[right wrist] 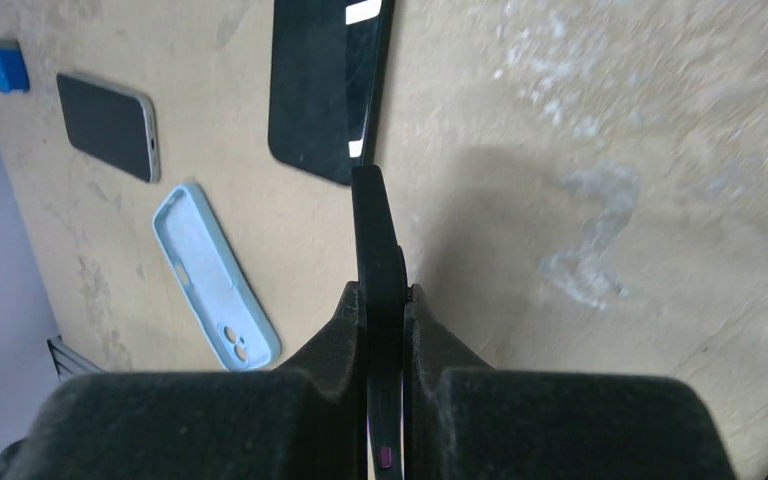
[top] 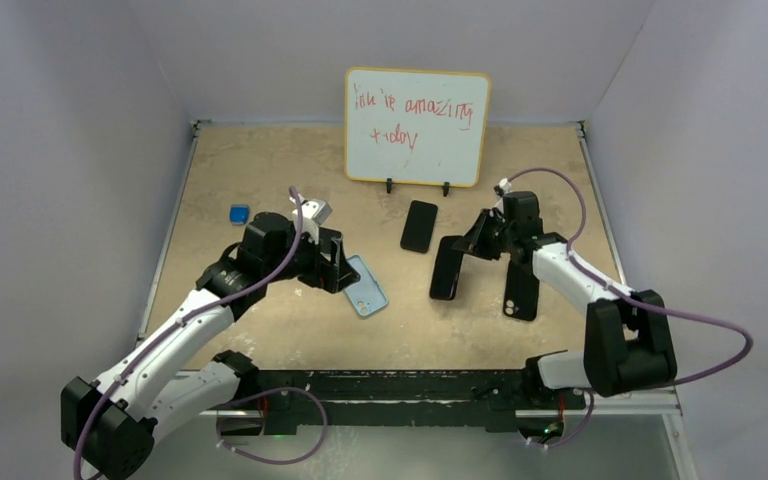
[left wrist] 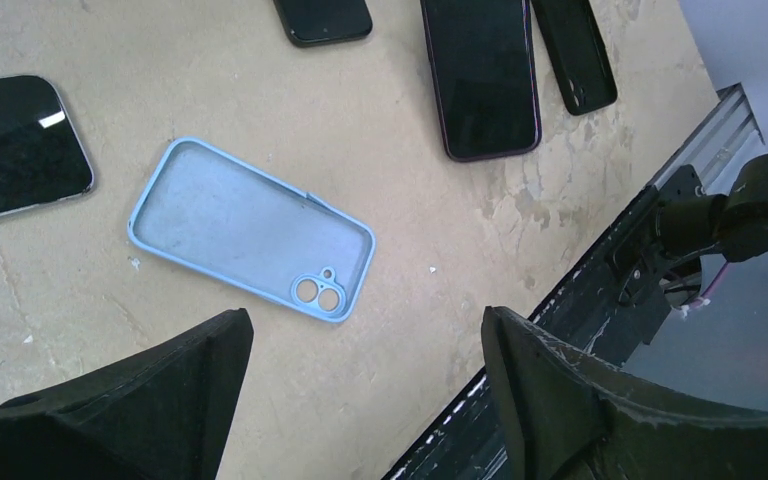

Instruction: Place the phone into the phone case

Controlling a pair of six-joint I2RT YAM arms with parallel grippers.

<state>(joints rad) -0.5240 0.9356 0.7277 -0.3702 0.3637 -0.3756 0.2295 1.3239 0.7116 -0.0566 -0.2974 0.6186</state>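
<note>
Light-blue phone case [left wrist: 250,235], black phone [left wrist: 480,75] with reddish rim.

Beige mottled tabletop [top: 280,170]. Flat on it: blue case [top: 366,287], hollow side up, near centre. Silver-rimmed phone [left wrist: 10,145] near the case. Blue cube [top: 238,213] at left. Black phone [top: 419,226] before the whiteboard [top: 417,125], which stands at the back. Black slab [top: 521,293] at right.

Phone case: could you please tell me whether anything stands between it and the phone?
Only bare table lies between the phone and the phone case, though the left gripper, jaws open, hangs over the case.
</note>
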